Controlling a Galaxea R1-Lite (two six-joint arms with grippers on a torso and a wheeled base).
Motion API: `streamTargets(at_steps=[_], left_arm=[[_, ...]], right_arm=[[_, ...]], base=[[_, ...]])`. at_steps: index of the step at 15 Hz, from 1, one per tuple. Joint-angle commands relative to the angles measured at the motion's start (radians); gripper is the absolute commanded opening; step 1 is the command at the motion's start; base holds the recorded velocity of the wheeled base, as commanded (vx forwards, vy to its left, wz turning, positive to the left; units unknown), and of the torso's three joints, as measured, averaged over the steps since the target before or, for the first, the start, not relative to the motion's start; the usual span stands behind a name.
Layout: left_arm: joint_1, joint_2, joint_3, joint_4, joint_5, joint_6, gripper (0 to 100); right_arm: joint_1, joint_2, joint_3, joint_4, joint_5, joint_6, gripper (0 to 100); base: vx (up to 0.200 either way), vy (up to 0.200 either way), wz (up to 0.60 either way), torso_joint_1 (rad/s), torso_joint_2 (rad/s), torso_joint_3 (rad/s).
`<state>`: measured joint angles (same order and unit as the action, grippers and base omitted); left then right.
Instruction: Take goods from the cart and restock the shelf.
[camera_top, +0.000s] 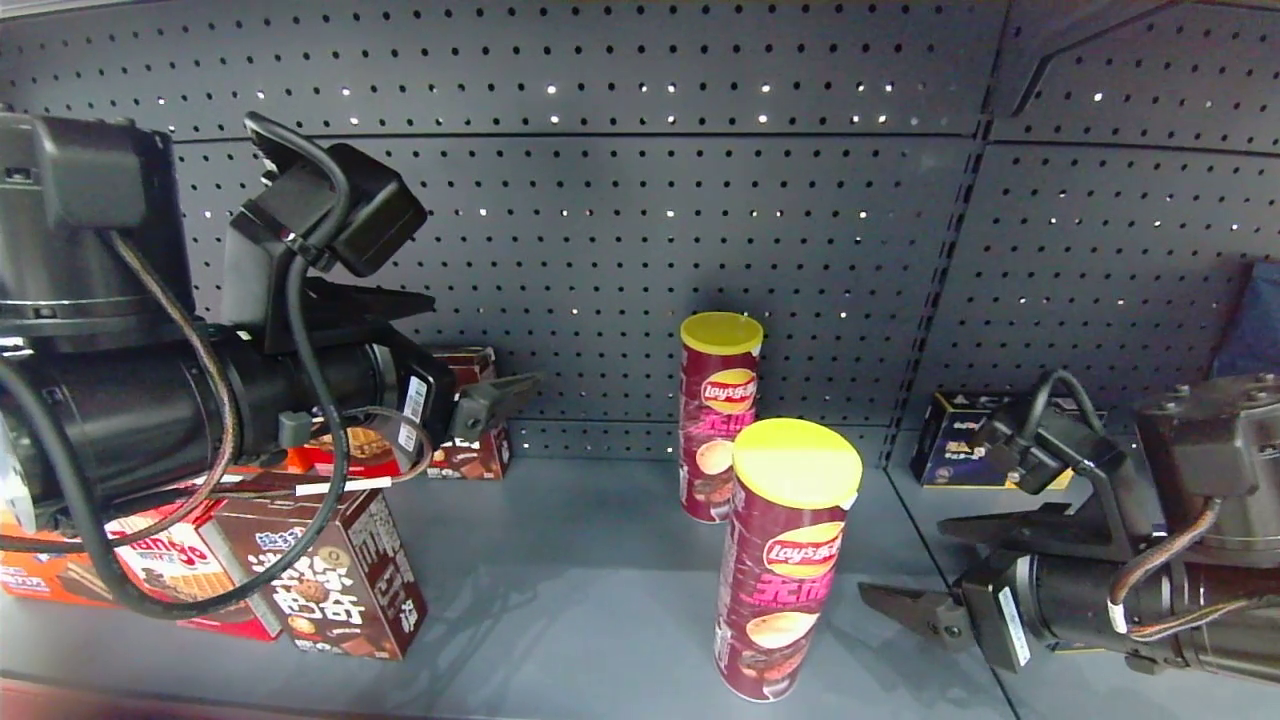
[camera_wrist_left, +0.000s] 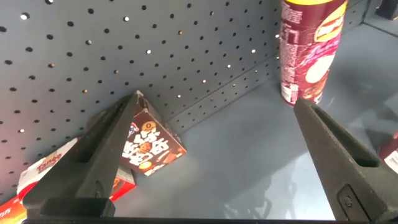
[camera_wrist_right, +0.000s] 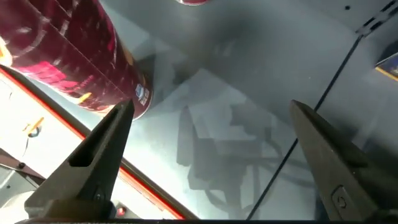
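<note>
Grey metal forms the shelf (camera_top: 560, 560), backed by a dark pegboard wall (camera_top: 620, 230) with light showing through some holes. Two maroon crisp cans with yellow lids stand upright mid-shelf, the front can (camera_top: 785, 570) near the edge and the rear can (camera_top: 717, 420) by the wall, each bearing a red-and-yellow logo. A brown biscuit box (camera_top: 340, 580) and an orange wafer box (camera_top: 150, 570) sit at the left. The left gripper (camera_wrist_left: 214, 102) hangs spread and empty above them; the right gripper (camera_wrist_right: 211, 106), splayed and empty, is just beside the front can.
</note>
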<state>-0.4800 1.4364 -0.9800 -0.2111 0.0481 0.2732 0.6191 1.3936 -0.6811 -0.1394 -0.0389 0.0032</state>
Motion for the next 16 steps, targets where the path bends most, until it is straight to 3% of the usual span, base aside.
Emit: streamTargets(at_steps=[1, 16], left_arm=[[0.001, 0.006, -0.003, -0.001, -0.007, 0.0, 100], [0.004, 0.032, -0.005, -0.05, -0.033, 0.0, 100]], right_arm=[[0.002, 0.021, 0.002, 0.0, -0.001, 0.0, 100], [0.059, 0.151, -0.054, -0.005, -0.004, 0.001, 100]], base=[[0.0, 0.0, 0.0, 0.0, 0.0, 0.0], [0.0, 0.0, 0.0, 0.0, 0.0, 0.0]])
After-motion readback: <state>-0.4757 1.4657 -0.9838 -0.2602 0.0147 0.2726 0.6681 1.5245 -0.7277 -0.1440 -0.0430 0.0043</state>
